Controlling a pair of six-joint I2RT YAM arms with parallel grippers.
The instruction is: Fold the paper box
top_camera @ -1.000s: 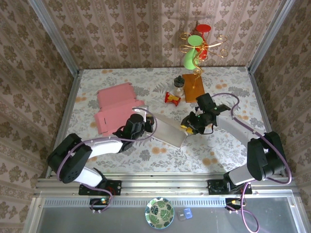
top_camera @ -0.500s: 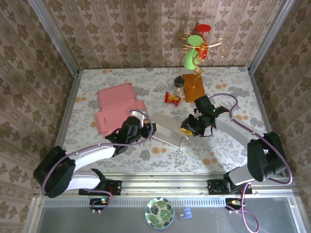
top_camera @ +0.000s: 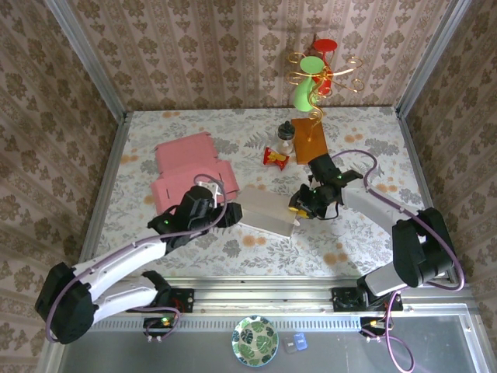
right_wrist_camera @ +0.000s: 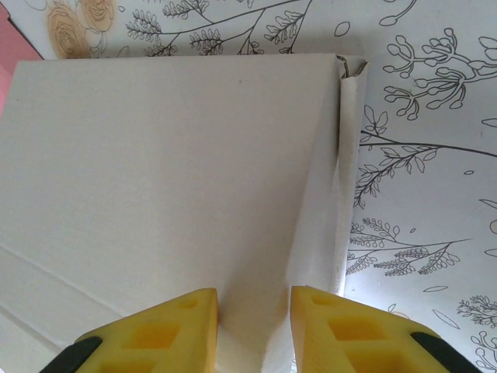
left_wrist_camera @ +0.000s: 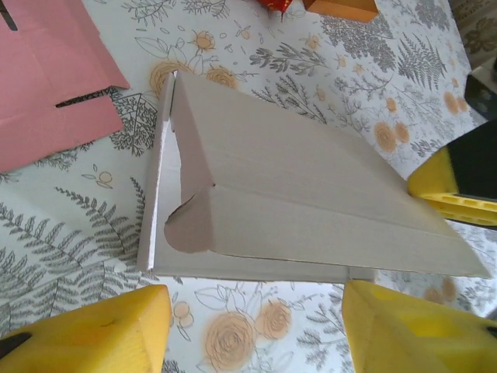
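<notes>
The paper box [top_camera: 186, 167] lies flat and unfolded on the table at the left, pink face up; its edge shows in the left wrist view [left_wrist_camera: 46, 85] and its corner in the right wrist view [right_wrist_camera: 12, 39]. A smaller white-grey card [top_camera: 268, 211] sits mid-table, partly folded, with its right edge raised. My left gripper [top_camera: 227, 211] stands open just short of the card's [left_wrist_camera: 311, 194] left edge, nothing between its fingers [left_wrist_camera: 256, 311]. My right gripper [top_camera: 300, 207] is shut on the card's [right_wrist_camera: 155, 171] right fold, and the fold runs between its fingers [right_wrist_camera: 254, 311].
An orange wooden block [top_camera: 308, 140], a small bottle [top_camera: 286, 137] and a red wrapper [top_camera: 275, 158] stand behind the card. A gold wire stand with a green and a red cup [top_camera: 314, 74] is at the back. Patterned walls close in three sides.
My left gripper has opened, let go of the card's left edge and drawn back toward the near left. The card's left side has settled lower. The right gripper keeps its hold.
</notes>
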